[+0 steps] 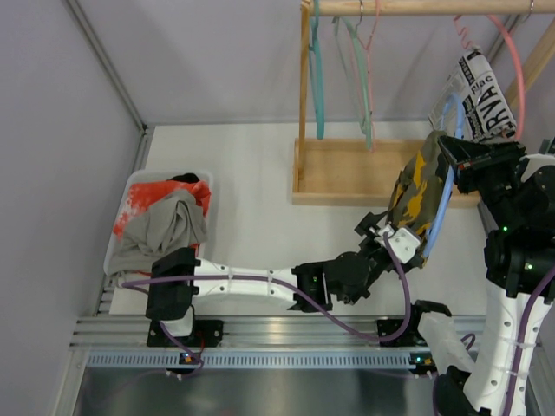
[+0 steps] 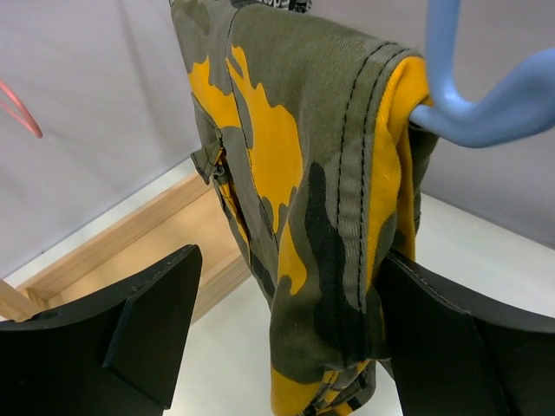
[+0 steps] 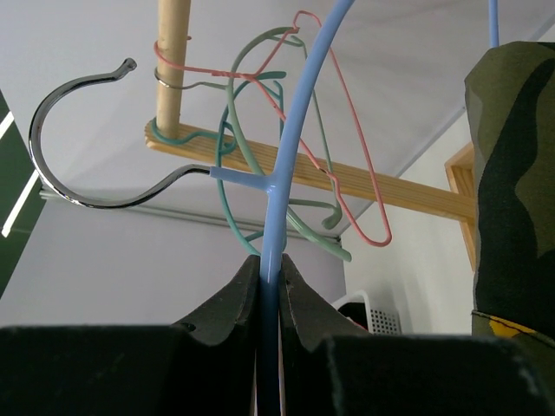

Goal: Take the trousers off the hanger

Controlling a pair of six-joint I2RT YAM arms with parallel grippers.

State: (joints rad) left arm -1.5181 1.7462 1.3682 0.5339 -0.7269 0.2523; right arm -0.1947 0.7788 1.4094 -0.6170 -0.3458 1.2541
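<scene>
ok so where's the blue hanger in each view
Top external: right side, the hanger arcs along the right edge of the camo trousers.
Left wrist: top right corner, poking out from under the trousers.
Right wrist: centre, a thin rod rising from the bottom edge, with the trousers at the right edge.
Shared landmark: the camo trousers.

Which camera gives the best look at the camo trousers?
The left wrist view: the camo trousers fill it, draped over the blue hanger, with seams and pattern clear. The top view shows them small and partly hidden behind the arm; the right wrist view catches only an edge.
</scene>
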